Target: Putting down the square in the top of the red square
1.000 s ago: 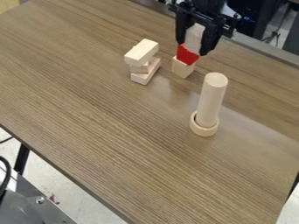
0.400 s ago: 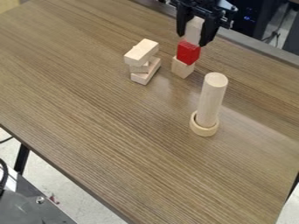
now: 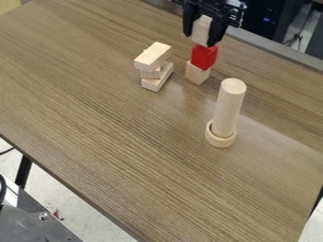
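"Down at the near left corner, below the brown wood-grain desk [image 3: 126, 142], there's some grey metal gear [image 3: 28, 222]. Nothing to do with the job, I reckon. Next one up is a pale round wooden peg [image 3: 227, 108] standing in a light wooden ring [image 3: 221, 139]. Why the ring?"

"My guess is it works as a foot for the peg. Further back there's a crooked pile of bare-wood blocks [image 3: 151, 56], close beside the tower but not touching it, so it shouldn't get in the way."

"And the tower itself?"

"Plain wooden cube [image 3: 197, 73] on the desk as a base, bright red cube [image 3: 204, 57] on top of it. That lifts the red one up as the landing spot, but it's a narrow footing, so any sideways shove could topple it."

"So where's the piece being placed?"

"Right above the red one: a whitish wooden block [image 3: 201, 30], with the black gripper [image 3: 199, 38] holding it, jaws clenched on its sides. That leaves its underside free to sit down. Can't tell if it's touching the red yet. Looks a bit off to the left, so I'd centre it before letting go."
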Tool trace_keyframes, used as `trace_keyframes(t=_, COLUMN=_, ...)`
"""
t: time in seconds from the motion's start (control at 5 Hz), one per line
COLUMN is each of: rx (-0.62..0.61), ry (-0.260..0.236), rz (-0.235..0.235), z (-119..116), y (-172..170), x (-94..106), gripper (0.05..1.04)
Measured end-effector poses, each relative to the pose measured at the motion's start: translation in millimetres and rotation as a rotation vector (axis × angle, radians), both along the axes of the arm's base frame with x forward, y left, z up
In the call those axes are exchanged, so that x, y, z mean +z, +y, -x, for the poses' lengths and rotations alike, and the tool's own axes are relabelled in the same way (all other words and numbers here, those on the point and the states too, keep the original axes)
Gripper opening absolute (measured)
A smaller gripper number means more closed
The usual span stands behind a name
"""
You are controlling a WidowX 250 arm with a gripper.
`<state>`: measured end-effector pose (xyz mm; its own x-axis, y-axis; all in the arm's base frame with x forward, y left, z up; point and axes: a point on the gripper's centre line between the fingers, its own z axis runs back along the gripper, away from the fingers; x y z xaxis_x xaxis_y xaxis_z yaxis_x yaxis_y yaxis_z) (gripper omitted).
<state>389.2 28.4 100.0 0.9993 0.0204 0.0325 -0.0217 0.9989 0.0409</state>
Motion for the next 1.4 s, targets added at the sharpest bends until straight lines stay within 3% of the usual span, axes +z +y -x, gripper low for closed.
trace_keyframes(t=0.8, rx=0.012, ry=-0.006, rz=-0.014, z=0, y=3, x=-8.3, gripper=0.592)
trace_keyframes(t=1.0, rx=0.016, ry=-0.001, rz=-0.024, z=1, y=4, x=-12.0, gripper=0.637)
trace_keyframes(t=1.2, rx=0.016, ry=0.006, rz=-0.027, z=3, y=4, x=-15.5, gripper=0.948)
trace_keyframes(t=1.4, rx=0.014, ry=0.015, rz=-0.024, z=6, y=3, x=-18.1, gripper=1.001)
